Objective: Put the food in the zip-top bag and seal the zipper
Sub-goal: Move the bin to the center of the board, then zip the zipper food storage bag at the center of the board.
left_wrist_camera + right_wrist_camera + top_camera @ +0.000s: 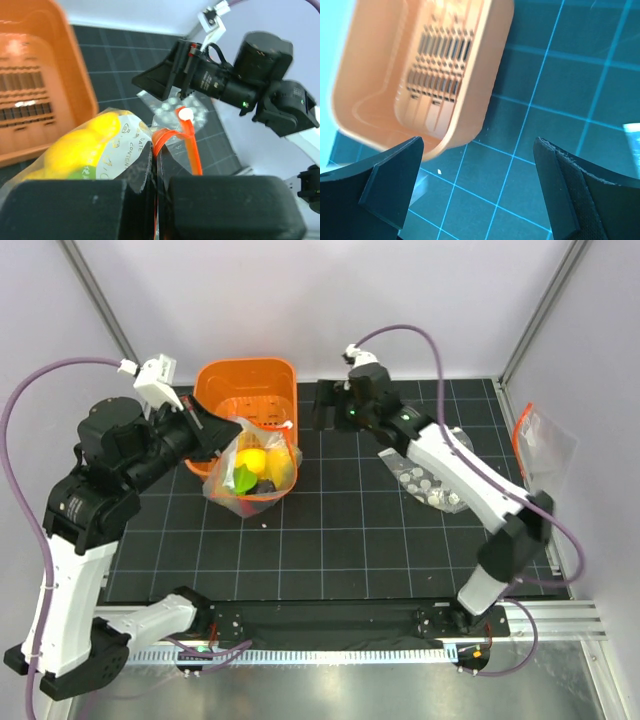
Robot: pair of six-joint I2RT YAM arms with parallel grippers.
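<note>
The zip-top bag [255, 472] hangs from my left gripper over the front of the orange basket [245, 395], with the food inside: yellow pieces [254, 460], a green one [244, 479] and a dark purple one [267, 486]. My left gripper [222, 432] is shut on the bag's top left edge. In the left wrist view the left gripper [156, 155] pinches the orange-red zipper [189, 140], which curls up to the right beside the yellow food [82, 147]. My right gripper [330, 405] is open and empty, above the mat right of the basket [420, 65].
A clear bag printed with white dots [430, 480] lies on the mat under the right arm. Another clear pouch with an orange strip [545, 440] lies off the mat at the far right. The right arm's gripper [160, 82] shows in the left wrist view.
</note>
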